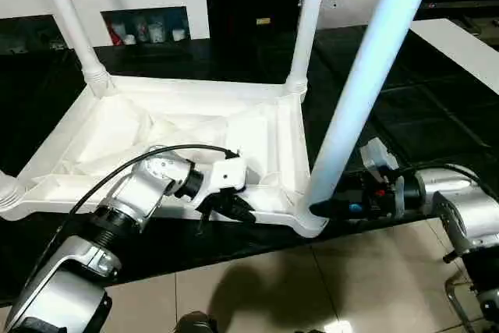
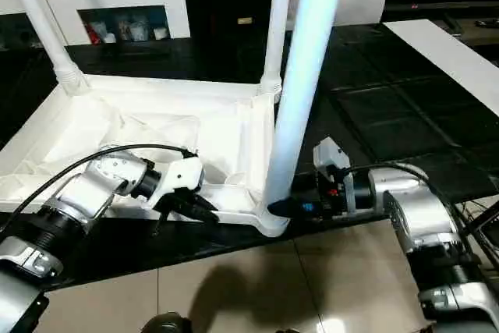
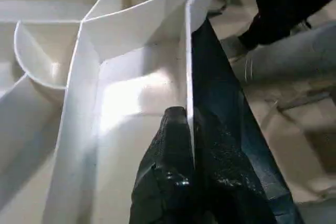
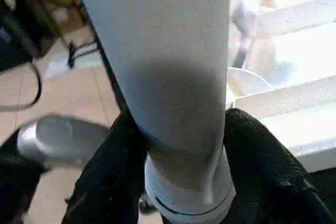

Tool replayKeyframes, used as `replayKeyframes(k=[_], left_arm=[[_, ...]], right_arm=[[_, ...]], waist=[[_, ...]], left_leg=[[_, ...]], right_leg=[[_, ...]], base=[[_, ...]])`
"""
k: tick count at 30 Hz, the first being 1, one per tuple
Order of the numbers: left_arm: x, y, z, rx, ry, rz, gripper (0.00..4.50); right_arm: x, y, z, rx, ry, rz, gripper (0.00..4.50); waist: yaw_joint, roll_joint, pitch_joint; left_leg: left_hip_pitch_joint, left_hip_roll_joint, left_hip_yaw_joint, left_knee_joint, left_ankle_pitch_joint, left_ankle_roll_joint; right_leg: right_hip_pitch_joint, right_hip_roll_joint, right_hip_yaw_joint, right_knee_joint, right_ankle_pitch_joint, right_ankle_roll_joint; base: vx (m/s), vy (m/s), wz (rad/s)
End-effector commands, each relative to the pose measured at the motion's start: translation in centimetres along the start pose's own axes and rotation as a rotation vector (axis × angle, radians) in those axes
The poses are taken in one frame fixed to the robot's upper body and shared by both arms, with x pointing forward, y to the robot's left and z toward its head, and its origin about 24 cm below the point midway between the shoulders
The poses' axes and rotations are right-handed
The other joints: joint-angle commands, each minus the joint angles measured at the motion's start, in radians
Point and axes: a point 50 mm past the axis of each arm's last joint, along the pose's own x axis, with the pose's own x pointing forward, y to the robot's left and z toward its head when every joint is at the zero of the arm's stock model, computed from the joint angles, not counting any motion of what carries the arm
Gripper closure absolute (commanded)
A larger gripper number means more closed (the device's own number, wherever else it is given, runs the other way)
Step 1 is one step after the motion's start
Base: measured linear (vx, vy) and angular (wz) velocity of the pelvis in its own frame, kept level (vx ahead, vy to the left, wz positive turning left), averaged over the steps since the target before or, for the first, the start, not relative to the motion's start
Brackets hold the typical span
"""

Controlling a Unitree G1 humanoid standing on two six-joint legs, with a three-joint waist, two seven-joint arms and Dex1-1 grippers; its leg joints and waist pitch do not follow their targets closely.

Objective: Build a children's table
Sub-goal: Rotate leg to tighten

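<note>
Two black-fingered pincers grip: left pincer [image 1: 234,207] pinches the upturned white ribbed plastic tabletop's [image 1: 117,126] rim; right pincer [image 4: 173,182] clasps a white tapered tube leg [image 1: 366,76] socketed beside it.

The white tabletop [image 1: 257,126] lies upside down (ribbed underside up) on the black work table [image 1: 405,130], with white legs [image 1: 366,76] standing upright in its corner sockets.

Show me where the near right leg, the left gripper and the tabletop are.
near right leg [image 1: 366,76], left eye view, middle of its tube.
left gripper [image 3: 191,145], left wrist view, between fingertips.
tabletop [image 1: 290,154], left eye view, right rim.
</note>
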Motion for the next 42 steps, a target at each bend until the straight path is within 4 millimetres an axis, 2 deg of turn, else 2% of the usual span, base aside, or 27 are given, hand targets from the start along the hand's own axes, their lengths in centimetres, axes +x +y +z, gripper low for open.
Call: replayKeyframes(k=[1, 2, 4, 5, 6, 7, 8, 9, 10, 12, 13, 15, 18, 21, 23, 24, 26, 27, 30, 31, 33, 36, 40, 41, 42], left_arm=[[1.2, 0.5, 1.7, -0.02, -0.055, 0.058, 4.5], [1.4, 0.8, 2.0, -0.058, -0.076, 0.097, 4.5], [1.9, 1.3, 2.5, -0.123, -0.112, 0.168, 4.5], [2.2, 1.6, 2.8, -0.157, -0.128, 0.208, 4.5], [2.5, 1.9, 3.1, -0.187, -0.139, 0.245, 4.5], [2.9, 2.3, 3.5, -0.229, -0.151, 0.302, 4.5], [3.0, 2.3, 3.5, -0.234, -0.152, 0.307, 4.5], [3.2, 2.5, 3.8, -0.255, -0.157, 0.335, 4.5], [3.5, 2.7, 4.0, -0.275, -0.162, 0.359, 4.5], [4.1, 3.0, 4.6, -0.3, -0.182, 0.399, 4.5], [4.3, 3.0, 4.7, -0.307, -0.185, 0.41, 4.5], [4.6, 3.0, 5.2, -0.283, -0.182, 0.422, 4.5], [4.6, 2.9, 5.2, -0.267, -0.183, 0.414, 4.5], [4.0, 2.8, 4.7, -0.218, -0.174, 0.4, 4.5], [3.7, 2.7, 4.5, -0.2, -0.171, 0.392, 4.5], [3.5, 2.7, 4.3, -0.186, -0.163, 0.385, 4.5], [3.0, 2.5, 3.7, -0.139, -0.138, 0.347, 4.5], [2.8, 2.3, 3.4, -0.116, -0.128, 0.321, 4.5], [2.0, 2.0, 2.4, -0.074, -0.086, 0.256, 4.5], [1.9, 1.9, 2.3, -0.06, -0.082, 0.242, 4.5], [1.5, 1.6, 2.1, -0.023, -0.076, 0.19, 4.5], [1.1, 1.2, 2.0, 0.003, -0.073, 0.126, 4.5], [0.6, 0.6, 1.5, 0.055, -0.021, 0.036, 4.5], [0.4, 0.3, 1.3, 0.086, 0.005, -0.007, 4.5], [0.2, 0.1, 1.3, 0.103, 0.015, -0.044, 4.5]], right_arm=[[1.7, -0.5, 0.6, 0.045, -0.052, -0.099, 2.59], [2.3, -1.0, 0.6, 0.059, -0.064, -0.177, 2.59], [3.3, -2.0, 0.8, 0.092, -0.087, -0.309, 2.59], [3.9, -2.4, 0.9, 0.114, -0.095, -0.376, 2.59], [4.4, -2.8, 1.0, 0.135, -0.098, -0.437, 2.59], [5.2, -3.5, 1.1, 0.17, -0.102, -0.532, 2.59], [5.3, -3.5, 1.1, 0.175, -0.102, -0.543, 2.59], [5.7, -3.8, 1.2, 0.202, -0.11, -0.59, 2.59], [6.1, -3.9, 1.3, 0.231, -0.122, -0.627, 2.59], [7.1, -4.2, 1.7, 0.265, -0.175, -0.651, 2.59], [7.4, -4.2, 1.9, 0.273, -0.189, -0.658, 2.59], [8.0, -4.2, 2.2, 0.242, -0.221, -0.646, 2.03], [7.9, -4.1, 2.3, 0.256, -0.238, -0.628, 1.86], [6.7, -3.9, 2.1, 0.213, -0.218, -0.585, 1.61], [5.9, -3.9, 1.9, 0.173, -0.195, -0.572, 1.44], [5.5, -3.9, 1.9, 0.16, -0.186, -0.559, 1.44], [4.0, -3.8, 1.5, 0.103, -0.146, -0.521, 1.15], [3.2, -3.8, 1.4, 0.072, -0.124, -0.498, 1.04], [1.4, -3.5, 1.3, 0.009, -0.069, -0.438, 0.83], [1.2, -3.5, 1.3, -0.006, -0.056, -0.432, 0.71], [0.5, -3.4, 1.2, -0.048, -0.02, -0.405, 0.71], [0.0, -3.0, 1.1, -0.08, 0.01, -0.344, 0.71], [-0.2, -2.0, 1.0, -0.083, 0.015, -0.203, 0.71], [-0.2, -1.5, 0.9, -0.061, 0.017, -0.139, 0.71], [-0.1, -1.1, 0.8, -0.05, 0.024, -0.086, 0.71]], waist=[[-0.011, -0.015, -0.071], [-0.015, -0.014, -0.07], [-0.022, -0.011, -0.063], [-0.036, -0.015, -0.063], [-0.042, -0.014, -0.064], [-0.065, -0.013, -0.061], [-0.071, -0.014, -0.062], [-0.079, -0.017, -0.063], [-0.083, -0.017, -0.063], [-0.091, -0.016, -0.068], [-0.09, -0.014, -0.07], [-0.088, -0.014, -0.073], [-0.085, -0.014, -0.075], [-0.077, -0.013, -0.08], [-0.073, -0.012, -0.079], [-0.071, -0.012, -0.077], [-0.067, -0.012, -0.075], [-0.064, -0.016, -0.075], [-0.05, -0.013, -0.073], [-0.045, -0.013, -0.073], [-0.038, -0.012, -0.073], [-0.03, -0.011, -0.074], [-0.021, -0.009, -0.078], [-0.017, -0.01, -0.078], [-0.013, -0.016, -0.078]], left_leg=[[0.016, 0.024, -0.003, -0.073, -0.235, 0.036], [0.019, 0.021, -0.004, -0.074, -0.254, 0.026], [0.019, 0.018, -0.006, -0.076, -0.269, 0.011], [0.015, 0.014, -0.009, -0.077, -0.285, -0.001], [0.015, 0.015, -0.012, -0.078, -0.287, -0.008], [0.016, 0.01, -0.014, -0.078, -0.316, -0.018], [0.017, 0.008, -0.015, -0.077, -0.322, -0.016], [0.013, 0.007, -0.015, -0.077, -0.312, -0.005], [0.013, 0.007, -0.013, -0.077, -0.301, 0.0], [0.009, 0.006, -0.009, -0.074, -0.256, 0.021], [0.012, 0.006, -0.006, -0.072, -0.244, 0.03], [0.01, 0.008, -0.004, -0.071, -0.22, 0.045], [0.009, 0.008, -0.002, -0.07, -0.182, 0.064], [0.007, 0.012, -0.002, -0.068, -0.132, 0.085], [0.007, 0.013, 0.0, -0.067, -0.124, 0.094], [0.008, 0.014, 0.0, -0.067, -0.136, 0.094], [0.009, 0.014, 0.0, -0.069, -0.159, 0.09], [0.011, 0.015, 0.001, -0.069, -0.172, 0.086], [0.017, 0.02, 0.001, -0.071, -0.196, 0.077], [0.02, 0.022, 0.002, -0.071, -0.202, 0.073], [0.016, 0.023, 0.0, -0.073, -0.194, 0.067], [0.02, 0.024, 0.002, -0.071, -0.199, 0.064], [0.016, 0.025, 0.001, -0.07, -0.194, 0.073], [0.016, 0.026, 0.0, -0.071, -0.192, 0.076], [0.016, 0.028, 0.0, -0.071, -0.186, 0.082]], right_leg=[[0.053, -0.056, 0.046, -0.085, -0.385, -0.167], [0.051, -0.058, 0.043, -0.095, -0.432, -0.152], [0.048, -0.058, 0.042, -0.096, -0.468, -0.143], [0.053, -0.058, 0.036, -0.101, -0.505, -0.126], [0.054, -0.059, 0.035, -0.101, -0.516, -0.118], [0.05, -0.055, 0.03, -0.108, -0.55, -0.104], [0.051, -0.056, 0.028, -0.112, -0.558, -0.098], [0.056, -0.056, 0.029, -0.113, -0.542, -0.093], [0.054, -0.056, 0.031, -0.114, -0.526, -0.096], [0.055, -0.053, 0.036, -0.107, -0.435, -0.126], [0.054, -0.051, 0.037, -0.107, -0.406, -0.138], [0.056, -0.051, 0.039, -0.1, -0.349, -0.158], [0.061, -0.049, 0.042, -0.091, -0.269, -0.184], [0.065, -0.048, 0.042, -0.079, -0.18, -0.211], [0.063, -0.048, 0.043, -0.077, -0.155, -0.223], [0.064, -0.049, 0.043, -0.079, -0.168, -0.224], [0.064, -0.05, 0.043, -0.082, -0.202, -0.216], [0.063, -0.051, 0.043, -0.086, -0.227, -0.208], [0.058, -0.052, 0.045, -0.09, -0.272, -0.194], [0.054, -0.052, 0.046, -0.09, -0.273, -0.195], [0.057, -0.054, 0.046, -0.086, -0.268, -0.197], [0.055, -0.054, 0.047, -0.083, -0.26, -0.202], [0.058, -0.054, 0.046, -0.078, -0.23, -0.215], [0.059, -0.054, 0.046, -0.077, -0.226, -0.215], [0.06, -0.055, 0.047, -0.074, -0.224, -0.216]], base=[[0.0, 0.0, 0.0], [0.0, 0.0, 0.0], [0.0, 0.0, 0.0], [0.0, 0.0, 0.0], [0.0, 0.0, 0.0], [0.0, 0.0, 0.0], [0.0, 0.0, 0.0], [0.0, 0.0, 0.0], [0.0, 0.0, 0.0], [0.0, 0.0, 0.0], [0.0, 0.0, 0.0], [0.0, 0.0, 0.0], [0.0, 0.0, 0.0], [0.0, 0.0, 0.0], [0.0, 0.0, 0.0], [0.0, 0.0, 0.0], [0.0, 0.0, 0.0], [0.0, 0.0, 0.0], [0.0, 0.0, 0.0], [0.0, 0.0, 0.0], [0.0, 0.0, 0.0], [0.0, 0.0, 0.0], [0.0, 0.0, 0.0], [0.0, 0.0, 0.0], [0.0, 0.0, 0.0]])
